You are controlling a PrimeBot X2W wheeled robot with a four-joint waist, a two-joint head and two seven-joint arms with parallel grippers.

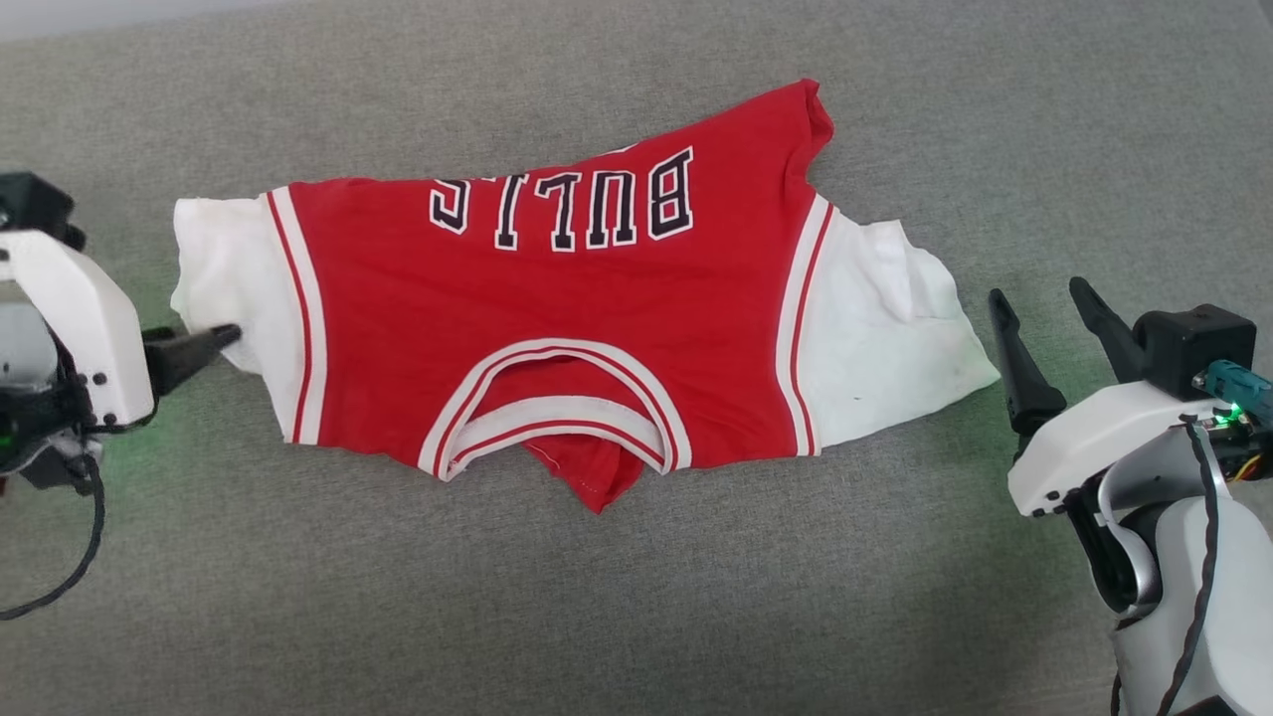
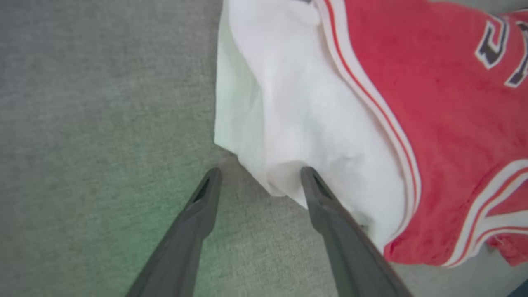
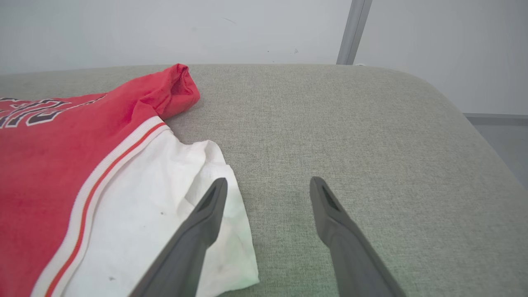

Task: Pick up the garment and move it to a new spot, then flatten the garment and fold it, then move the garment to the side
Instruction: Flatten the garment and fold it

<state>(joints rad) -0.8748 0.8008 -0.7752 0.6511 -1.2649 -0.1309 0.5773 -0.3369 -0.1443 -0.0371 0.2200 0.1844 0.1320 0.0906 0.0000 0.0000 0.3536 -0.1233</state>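
The left claw (image 2: 260, 175) is open. One finger's tip (image 2: 307, 175) meets the near corner of the white sleeve (image 2: 288, 103), and the other stands on bare grey padded surface (image 2: 82, 123) just off the cloth. The job here looks like taking that sleeve to straighten it out. To do it well, the claw should slide forward until the corner sits fully between both fingers, close on all the sleeve's layers and lift only a little, so the red body beyond it does not drag.

The right claw (image 1: 1039, 298) is also open, empty and apart from the cloth. The other white sleeve (image 1: 885, 318) lies just to its inner side.

Between the two claws the garment (image 1: 557, 308) lies spread, collar nearest the robot and "BULLS" lettering on the far side.

I cannot tell whether the left fingertip is under the sleeve edge or only against it. No number shows. The lower body seems tucked beneath, with a red scrap poking out below the collar.
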